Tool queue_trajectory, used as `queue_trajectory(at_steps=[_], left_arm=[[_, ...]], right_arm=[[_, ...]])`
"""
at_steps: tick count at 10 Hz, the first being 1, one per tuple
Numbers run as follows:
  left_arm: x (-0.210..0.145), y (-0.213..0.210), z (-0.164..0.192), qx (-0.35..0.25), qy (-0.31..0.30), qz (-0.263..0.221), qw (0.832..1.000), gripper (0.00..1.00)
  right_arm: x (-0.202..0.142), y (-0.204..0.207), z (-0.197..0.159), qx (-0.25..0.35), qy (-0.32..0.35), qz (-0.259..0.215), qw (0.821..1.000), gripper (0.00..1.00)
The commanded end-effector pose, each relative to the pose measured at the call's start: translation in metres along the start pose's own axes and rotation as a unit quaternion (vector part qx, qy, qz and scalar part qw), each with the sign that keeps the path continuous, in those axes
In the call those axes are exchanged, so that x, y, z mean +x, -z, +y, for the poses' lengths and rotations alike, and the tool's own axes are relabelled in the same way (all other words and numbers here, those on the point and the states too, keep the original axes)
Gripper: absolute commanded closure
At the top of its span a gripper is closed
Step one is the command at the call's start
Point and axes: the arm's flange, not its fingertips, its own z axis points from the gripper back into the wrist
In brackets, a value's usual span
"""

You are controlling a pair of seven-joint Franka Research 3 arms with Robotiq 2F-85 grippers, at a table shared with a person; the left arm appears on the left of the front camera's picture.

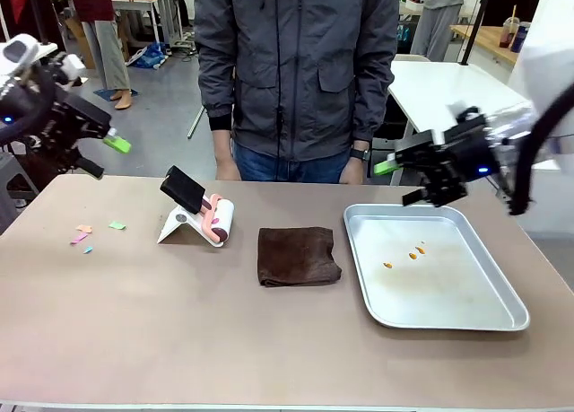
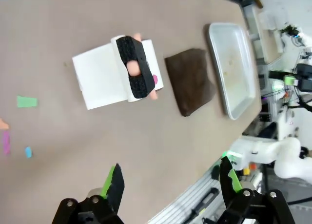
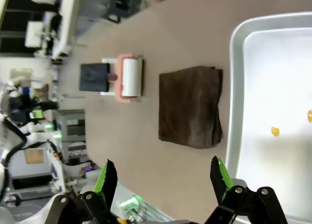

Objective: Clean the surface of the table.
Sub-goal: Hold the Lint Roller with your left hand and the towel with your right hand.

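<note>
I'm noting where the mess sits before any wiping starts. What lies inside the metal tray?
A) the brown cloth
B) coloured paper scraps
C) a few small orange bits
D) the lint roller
C: a few small orange bits lie on the floor of the tray; the coloured paper scraps and the brown cloth lie on the table outside it.

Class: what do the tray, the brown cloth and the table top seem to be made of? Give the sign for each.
The tray looks like metal: silvery, dully reflective, raised rim. The brown cloth looks like soft fabric, perhaps towelling: folded, matte, fuzzy. The table top is smooth matte beige, maybe laminate; unclear.
</note>
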Motion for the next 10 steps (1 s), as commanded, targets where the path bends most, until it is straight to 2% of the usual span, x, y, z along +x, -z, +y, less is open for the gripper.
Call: queue_trajectory(at_steps=[1, 3, 4, 5, 6, 10], left_arm=[[0.02, 0.019, -0.009, 0.048, -0.011, 0.031, 0.998, 0.0], [0.031, 0.043, -0.009, 0.08, -0.029, 0.045, 0.995, 0.0], [0.035, 0.049, -0.006, 0.082, -0.042, 0.043, 0.995, 0.0], [0.024, 0.042, -0.01, 0.056, -0.01, 0.038, 0.998, 0.0], [0.024, 0.042, -0.01, 0.056, -0.01, 0.038, 0.998, 0.0], [0.027, 0.044, -0.01, 0.067, -0.018, 0.038, 0.997, 0.0]], right_arm=[[0.008, 0.051, 0.017, -0.066, -0.017, 0.045, 0.997, 0.0], [-0.003, 0.089, 0.028, -0.089, -0.043, 0.084, 0.992, 0.0], [-0.01, 0.097, 0.031, -0.062, -0.051, 0.121, 0.989, 0.0], [-0.007, 0.092, 0.028, -0.051, -0.043, 0.121, 0.99, 0.0], [-0.02, 0.101, 0.023, -0.071, -0.049, 0.098, 0.991, 0.0], [-0.016, 0.103, 0.024, -0.064, -0.046, 0.109, 0.991, 0.0]])
